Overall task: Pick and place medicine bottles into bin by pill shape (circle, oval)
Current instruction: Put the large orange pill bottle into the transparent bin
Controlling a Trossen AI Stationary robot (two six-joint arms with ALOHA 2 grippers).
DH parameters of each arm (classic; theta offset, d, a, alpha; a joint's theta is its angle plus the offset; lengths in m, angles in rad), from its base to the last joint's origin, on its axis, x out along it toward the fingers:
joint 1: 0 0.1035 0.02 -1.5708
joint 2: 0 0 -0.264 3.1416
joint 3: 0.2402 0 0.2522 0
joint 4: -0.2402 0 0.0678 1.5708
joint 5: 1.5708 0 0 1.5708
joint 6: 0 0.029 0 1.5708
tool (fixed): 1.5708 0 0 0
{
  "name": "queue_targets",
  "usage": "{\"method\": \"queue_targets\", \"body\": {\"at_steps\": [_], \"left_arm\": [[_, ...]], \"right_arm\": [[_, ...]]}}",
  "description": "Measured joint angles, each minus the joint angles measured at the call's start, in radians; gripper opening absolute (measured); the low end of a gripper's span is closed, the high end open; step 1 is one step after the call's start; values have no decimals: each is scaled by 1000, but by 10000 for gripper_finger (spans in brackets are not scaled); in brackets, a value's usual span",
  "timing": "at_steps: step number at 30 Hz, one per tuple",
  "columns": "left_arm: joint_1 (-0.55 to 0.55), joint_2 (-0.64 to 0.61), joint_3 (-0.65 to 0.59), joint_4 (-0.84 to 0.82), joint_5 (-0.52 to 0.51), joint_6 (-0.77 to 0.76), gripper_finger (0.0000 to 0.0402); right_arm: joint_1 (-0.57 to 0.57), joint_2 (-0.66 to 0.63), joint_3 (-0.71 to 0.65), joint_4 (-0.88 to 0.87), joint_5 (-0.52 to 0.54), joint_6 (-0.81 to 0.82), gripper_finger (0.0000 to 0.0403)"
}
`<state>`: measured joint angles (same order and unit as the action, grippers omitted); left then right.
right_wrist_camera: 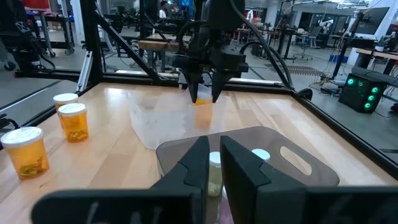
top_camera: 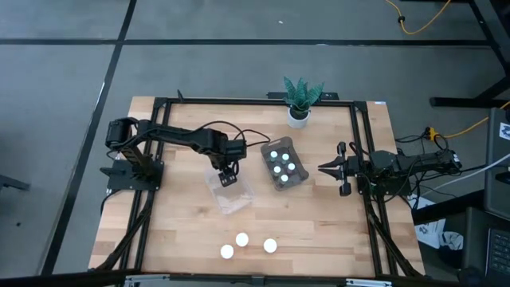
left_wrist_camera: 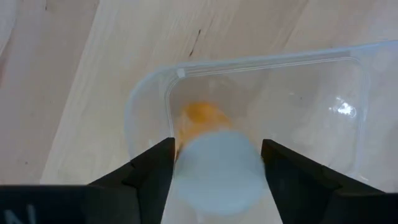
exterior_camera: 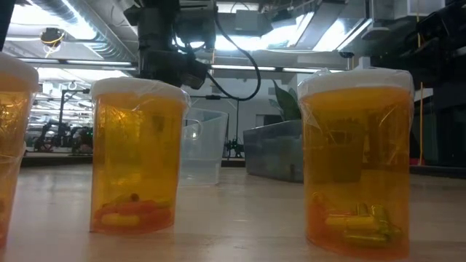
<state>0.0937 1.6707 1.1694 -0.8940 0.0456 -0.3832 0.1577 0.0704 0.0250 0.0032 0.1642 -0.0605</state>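
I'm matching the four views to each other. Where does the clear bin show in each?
High: clear bin left of centre, under the left claw.
Low: behind and between the two near amber bottles.
Left wrist: fills the middle, a bottle between the fingers.
Right wrist: centre-left, beyond the grey bin.
Shared landmark: the left claw.

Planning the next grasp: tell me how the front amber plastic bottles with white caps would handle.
Each amber plastic bottle with a white cap probably feels light: only a few pills lie at its bottom. Its smooth round wall may slip between fingers. Upright it looks stable; tipped over, it would likely roll across the wooden table.
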Motion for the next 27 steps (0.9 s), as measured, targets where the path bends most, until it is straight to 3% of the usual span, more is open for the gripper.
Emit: {"method": "queue_targets", "body": {"at_steps": [9,17,23,27], "left_arm": [[0,0,16,-23,1,0,260],[-24,-3,249,-188,-1,-19,265],[-193,-5,428,-384,-1,-78,265],[-354,-6,458,-441,-6,-224,265]], "right_arm": [[0,0,0,0,0,0,43],[0,0,0,0,0,0,43],[0,0,0,0,0,0,43],[0,0,0,0,0,0,43]]}}
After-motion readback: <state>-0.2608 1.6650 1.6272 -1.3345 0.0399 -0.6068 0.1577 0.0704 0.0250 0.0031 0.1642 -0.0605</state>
